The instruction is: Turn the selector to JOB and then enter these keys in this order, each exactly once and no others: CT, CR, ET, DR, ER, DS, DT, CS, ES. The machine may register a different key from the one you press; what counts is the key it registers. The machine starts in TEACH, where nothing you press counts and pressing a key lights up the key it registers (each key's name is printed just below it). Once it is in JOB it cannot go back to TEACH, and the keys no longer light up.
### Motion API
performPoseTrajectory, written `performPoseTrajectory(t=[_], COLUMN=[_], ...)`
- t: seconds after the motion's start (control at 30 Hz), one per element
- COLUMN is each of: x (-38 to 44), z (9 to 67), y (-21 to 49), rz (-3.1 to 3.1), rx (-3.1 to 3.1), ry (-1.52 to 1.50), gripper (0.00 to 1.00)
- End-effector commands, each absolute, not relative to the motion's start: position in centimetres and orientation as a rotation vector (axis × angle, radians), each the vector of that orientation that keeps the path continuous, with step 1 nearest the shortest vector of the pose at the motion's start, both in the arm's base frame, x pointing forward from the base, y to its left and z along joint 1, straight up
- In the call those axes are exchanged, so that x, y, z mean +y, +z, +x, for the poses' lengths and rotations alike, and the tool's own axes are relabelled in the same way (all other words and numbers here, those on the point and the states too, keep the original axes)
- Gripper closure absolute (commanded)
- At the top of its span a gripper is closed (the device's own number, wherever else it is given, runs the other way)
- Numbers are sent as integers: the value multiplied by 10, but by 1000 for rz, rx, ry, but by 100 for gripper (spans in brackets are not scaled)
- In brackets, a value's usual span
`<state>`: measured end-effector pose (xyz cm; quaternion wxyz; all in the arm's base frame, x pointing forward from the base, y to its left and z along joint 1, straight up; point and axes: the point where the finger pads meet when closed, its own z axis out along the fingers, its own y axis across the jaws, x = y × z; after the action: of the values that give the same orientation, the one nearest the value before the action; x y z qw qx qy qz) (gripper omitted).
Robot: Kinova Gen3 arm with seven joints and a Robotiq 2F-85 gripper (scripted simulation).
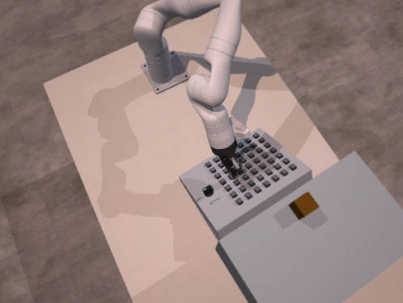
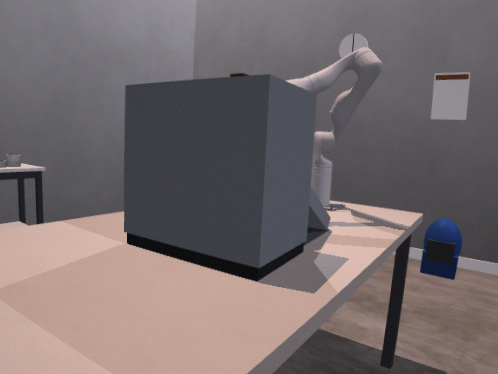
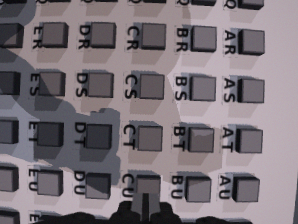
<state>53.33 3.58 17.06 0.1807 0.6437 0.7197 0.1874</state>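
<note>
The grey key panel (image 1: 202,204) lies on the table with a grid of dark square keys. Its black selector knob (image 1: 208,191) sits at the panel's near left. My gripper (image 1: 233,172) (image 3: 145,202) is shut and empty, pointing straight down over the keys. In the wrist view its fingertips stand at the CU key (image 3: 148,186), just below the CT key (image 3: 150,138). Above that are CS (image 3: 151,86) and CR (image 3: 152,36). To the left are DT (image 3: 98,136), ET (image 3: 50,134), DS (image 3: 100,85), ES (image 3: 51,83), DR (image 3: 102,34) and ER (image 3: 55,34). No key looks lit. In the exterior view the panel and gripper are hidden.
A large grey box (image 1: 316,251) (image 2: 210,170) stands right in front of the panel, with a small orange block (image 1: 304,204) on top. The arm's base (image 1: 163,77) is bolted at the table's far side. A blue object (image 2: 441,248) stands on the floor beyond the table.
</note>
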Motion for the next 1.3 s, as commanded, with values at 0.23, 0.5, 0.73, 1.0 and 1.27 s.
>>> performPoseTrajectory(t=[0.23, 0.5, 0.73, 1.0, 1.27], x=[38, 39, 39, 39, 39], z=[541, 545, 545, 545, 545], y=[164, 155, 154, 154, 154], rz=[1812, 1811, 1816, 1816, 1816], rx=[2038, 2040, 2037, 2037, 2037], ry=[545, 544, 544, 544, 544], gripper=[90, 90, 90, 90, 90])
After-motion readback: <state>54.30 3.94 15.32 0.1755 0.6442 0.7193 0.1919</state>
